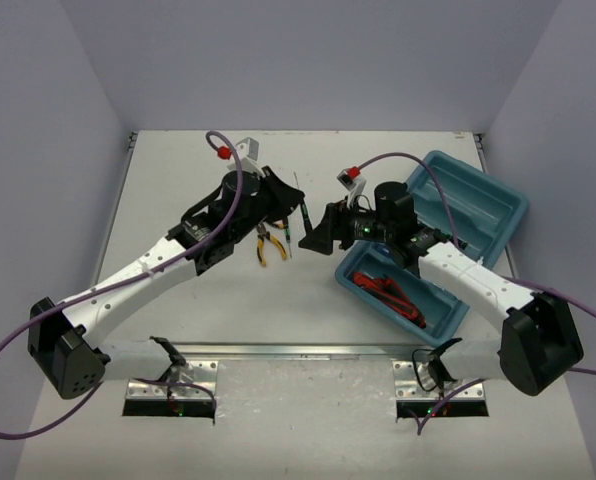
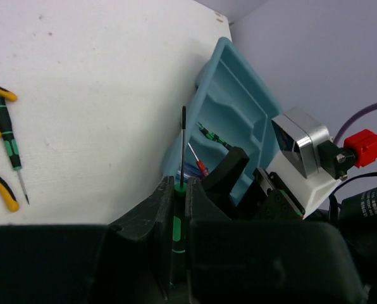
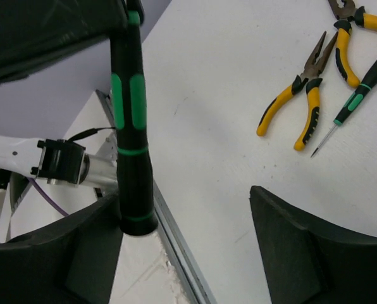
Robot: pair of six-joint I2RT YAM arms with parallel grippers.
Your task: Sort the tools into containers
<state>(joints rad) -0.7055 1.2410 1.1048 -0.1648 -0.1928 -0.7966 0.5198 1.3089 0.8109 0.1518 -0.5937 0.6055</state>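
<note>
Left hand (image 2: 179, 190) is clamped on a black-green screwdriver (image 2: 183, 136), handle mostly buried. Right hand (image 3: 185, 206) gapes apart, cut off at six o'clock, its arm (image 1: 468, 275) half-hiding the tray (image 1: 498, 205).

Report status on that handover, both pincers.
Left pincer shut on black-green screwdriver, held off table. Right pincer open, straddling its handle, not gripping. Yellow pliers lie on table, clear of both.

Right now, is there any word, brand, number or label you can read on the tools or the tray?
None legible: no print shows on the black-green screwdriver held by the left gripper, the yellow-handled pliers or the teal tray.
</note>
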